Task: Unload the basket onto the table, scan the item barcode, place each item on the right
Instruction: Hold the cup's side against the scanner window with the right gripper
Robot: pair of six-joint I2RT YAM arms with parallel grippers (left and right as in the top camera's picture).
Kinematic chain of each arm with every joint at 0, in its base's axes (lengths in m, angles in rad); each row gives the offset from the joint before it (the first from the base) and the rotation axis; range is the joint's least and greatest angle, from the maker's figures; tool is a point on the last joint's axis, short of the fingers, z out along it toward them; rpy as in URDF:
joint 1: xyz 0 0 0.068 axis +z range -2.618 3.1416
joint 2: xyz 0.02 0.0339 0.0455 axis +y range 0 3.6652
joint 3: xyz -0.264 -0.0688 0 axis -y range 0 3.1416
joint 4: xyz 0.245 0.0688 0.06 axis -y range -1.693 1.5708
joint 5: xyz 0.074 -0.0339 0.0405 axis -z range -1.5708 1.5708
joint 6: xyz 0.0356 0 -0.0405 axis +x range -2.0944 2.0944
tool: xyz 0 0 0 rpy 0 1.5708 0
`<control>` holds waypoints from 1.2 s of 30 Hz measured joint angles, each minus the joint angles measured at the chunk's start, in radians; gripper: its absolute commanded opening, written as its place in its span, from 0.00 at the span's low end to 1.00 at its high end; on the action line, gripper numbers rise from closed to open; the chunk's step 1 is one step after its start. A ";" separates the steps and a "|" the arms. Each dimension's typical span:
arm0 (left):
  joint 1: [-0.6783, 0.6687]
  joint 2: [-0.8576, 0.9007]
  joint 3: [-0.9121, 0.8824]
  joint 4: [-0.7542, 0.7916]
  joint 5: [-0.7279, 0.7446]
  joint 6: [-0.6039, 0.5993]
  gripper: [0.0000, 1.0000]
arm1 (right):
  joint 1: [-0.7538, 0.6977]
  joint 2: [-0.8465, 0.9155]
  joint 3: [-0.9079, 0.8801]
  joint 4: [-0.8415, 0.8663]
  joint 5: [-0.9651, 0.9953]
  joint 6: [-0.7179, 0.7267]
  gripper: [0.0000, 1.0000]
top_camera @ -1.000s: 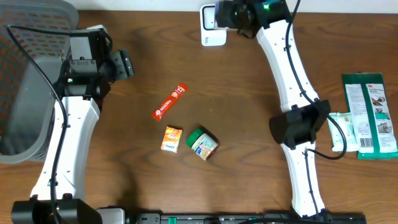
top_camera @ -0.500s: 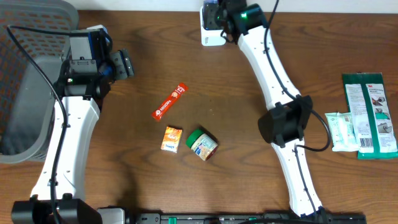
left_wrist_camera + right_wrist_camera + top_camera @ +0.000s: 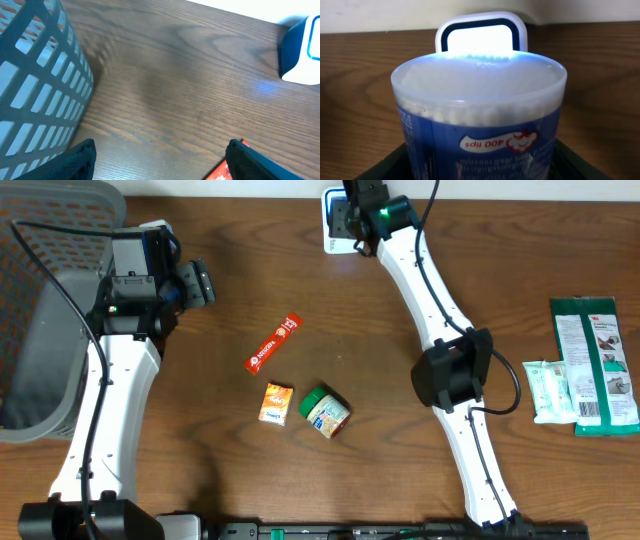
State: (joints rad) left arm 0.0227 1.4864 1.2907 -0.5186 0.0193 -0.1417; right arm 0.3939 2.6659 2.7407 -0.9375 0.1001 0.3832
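Holding a tub of cotton swabs (image 3: 479, 115) clamped between its jaws, the right gripper (image 3: 354, 214) was stretched out to the scanner (image 3: 332, 246) at the far edge of the table (image 3: 400, 430). The tub sat directly in front of the scanner, upside down to the wrist camera, its clear lid catching the glow of the lit window just behind it. Whether tub and scanner touched could not be told.

Well to the left of the scanner, the left gripper (image 3: 200, 283) hung with its jaws spread wide and nothing between them. A grey mesh basket (image 3: 50, 300) stood farther left again.

On the robot's side of the scanner and somewhat left of it lay a red sachet (image 3: 273, 343). Beyond that, farther from the scanner, an orange packet (image 3: 277, 403) lay just beside a green-lidded jar (image 3: 326, 411) tipped on its side. Far to the right of the scanner, a green package (image 3: 595, 365) lay against a white pack (image 3: 550, 390).
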 measured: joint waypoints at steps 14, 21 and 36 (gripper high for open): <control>0.000 0.000 0.000 0.000 0.000 0.000 0.83 | -0.002 0.000 0.000 0.007 0.002 0.000 0.01; 0.000 0.000 0.000 0.000 0.000 0.000 0.83 | -0.002 0.000 0.000 0.000 -0.006 0.000 0.01; 0.000 0.000 0.000 0.000 0.000 0.000 0.83 | -0.002 0.011 0.000 -0.014 -0.021 0.000 0.01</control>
State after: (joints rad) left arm 0.0227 1.4868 1.2907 -0.5186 0.0193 -0.1413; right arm 0.3920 2.6770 2.7407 -0.9512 0.0792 0.3836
